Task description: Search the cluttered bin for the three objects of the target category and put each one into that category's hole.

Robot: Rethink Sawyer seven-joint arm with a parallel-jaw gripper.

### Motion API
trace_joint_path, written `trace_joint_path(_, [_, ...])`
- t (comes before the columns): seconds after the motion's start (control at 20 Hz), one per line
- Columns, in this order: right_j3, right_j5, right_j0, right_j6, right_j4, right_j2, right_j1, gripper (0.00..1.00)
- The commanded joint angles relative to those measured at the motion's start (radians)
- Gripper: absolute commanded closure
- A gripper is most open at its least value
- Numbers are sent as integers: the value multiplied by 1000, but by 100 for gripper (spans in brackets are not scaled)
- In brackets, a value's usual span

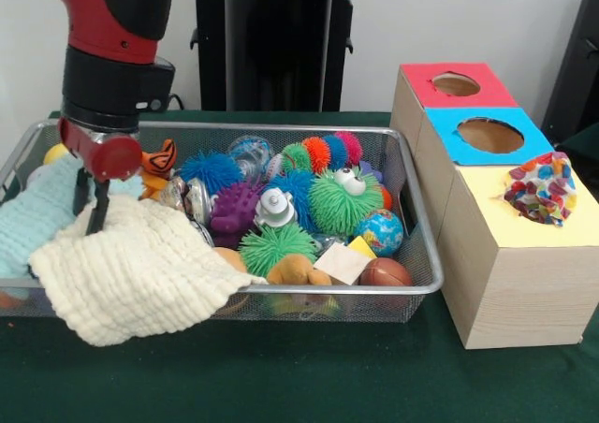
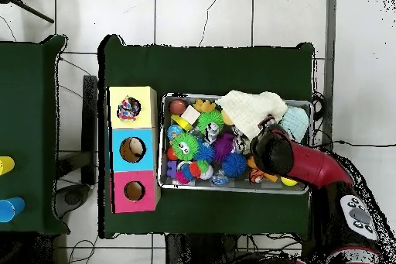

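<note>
A wire bin (image 1: 412,287) holds a heap of toys and two cloths. My gripper (image 1: 91,210) hangs over the bin's left end, its tips down at the cream cloth (image 1: 140,273), beside a light blue cloth (image 1: 36,219). In the overhead view the arm (image 2: 272,151) covers the gripper, next to the cream cloth (image 2: 249,110). A wooden box stands right of the bin with a red hole (image 1: 456,84), a blue hole (image 1: 489,135) and a yellow top (image 1: 487,208). A mosaic-coloured ball (image 1: 541,189) sits in the yellow hole.
The bin holds a green fuzzy ball with eyes (image 1: 342,203), a blue spiky ball (image 1: 211,170), a purple knobbly toy (image 1: 234,208), a globe ball (image 1: 382,231), a brown ball (image 1: 386,273), a rainbow spiky toy (image 1: 323,152) and an orange toy (image 1: 161,156). Green cloth covers the table (image 1: 281,376).
</note>
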Motion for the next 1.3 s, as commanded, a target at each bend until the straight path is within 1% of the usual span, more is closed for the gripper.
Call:
trace_joint_path(0.05, [106,181,-57,-124,-44,206,0,0])
trace_joint_path(0.1, [100,205,-57,-126,-40,204,-4,0])
trace_joint_path(0.2, [68,238,-49,-122,-38,185,15,0])
trace_joint_path(0.4, [-167,291,21,-74,-50,37,184,0])
trace_joint_path(0.55, [-250,299,25,-83,-67,8,239,0])
trace_joint_path(0.6, [-269,287,17,-96,-75,13,254,0])
trace_joint_path(0.75, [-293,291,-1,-114,-75,31,274,0])
trace_joint_path(0.85, [-291,304,-17,-133,-74,55,278,0])
trace_joint_path(0.9, [-287,299,-26,-158,-85,73,275,0])
trace_joint_path(0.95, [-278,297,-39,-164,-88,91,272,100])
trace_joint_path(1.1, [-248,328,-84,-235,-86,163,259,100])
trace_joint_path(1.25, [-224,352,-97,-248,-91,191,241,100])
trace_joint_path(1.3, [-208,327,-94,-242,-105,193,227,100])
